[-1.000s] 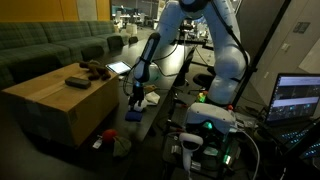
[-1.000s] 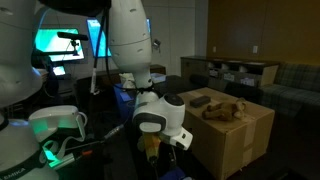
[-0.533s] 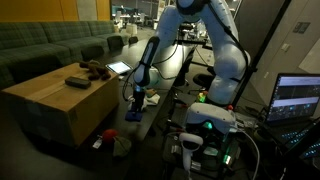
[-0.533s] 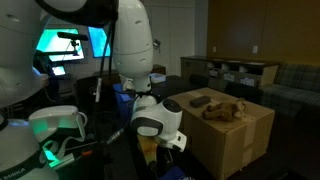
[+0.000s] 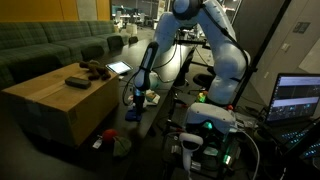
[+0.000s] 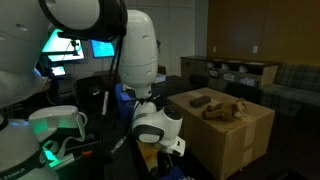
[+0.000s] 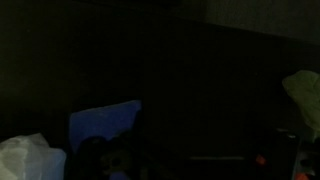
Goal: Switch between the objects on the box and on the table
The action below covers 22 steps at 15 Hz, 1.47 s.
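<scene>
The blue object [image 5: 133, 115] on the tabletop [image 5: 158, 113] is shown just beneath the fingers [image 5: 136, 100], which are fully open; a centred vertical descent is advised before closing.

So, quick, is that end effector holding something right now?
End effector: holding nothing; fully open, low near a flat blue object.

two objects [image 5: 78, 82] on box [image 5: 45, 108]; claw [image 5: 136, 99] beside box
</scene>
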Each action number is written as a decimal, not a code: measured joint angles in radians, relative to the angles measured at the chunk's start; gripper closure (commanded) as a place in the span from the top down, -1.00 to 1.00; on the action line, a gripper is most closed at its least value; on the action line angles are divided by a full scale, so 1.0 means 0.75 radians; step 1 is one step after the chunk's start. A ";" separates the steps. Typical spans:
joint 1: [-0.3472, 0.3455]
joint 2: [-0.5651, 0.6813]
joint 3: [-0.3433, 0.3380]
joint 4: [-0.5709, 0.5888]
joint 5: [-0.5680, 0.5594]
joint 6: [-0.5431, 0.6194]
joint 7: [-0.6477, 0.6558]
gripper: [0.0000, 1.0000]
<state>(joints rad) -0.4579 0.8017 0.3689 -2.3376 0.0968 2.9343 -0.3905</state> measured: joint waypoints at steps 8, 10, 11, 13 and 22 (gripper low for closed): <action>0.015 0.056 -0.059 0.066 -0.083 0.000 -0.008 1.00; 0.015 0.051 -0.064 0.075 -0.099 0.002 -0.016 1.00; 0.015 0.047 -0.066 0.077 -0.105 0.005 -0.020 1.00; 0.019 0.044 -0.076 0.083 -0.120 0.016 -0.025 1.00; 0.174 0.058 -0.258 0.126 -0.200 0.105 -0.022 1.00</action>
<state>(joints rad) -0.3271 0.8453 0.1752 -2.2431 -0.0533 3.0128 -0.4068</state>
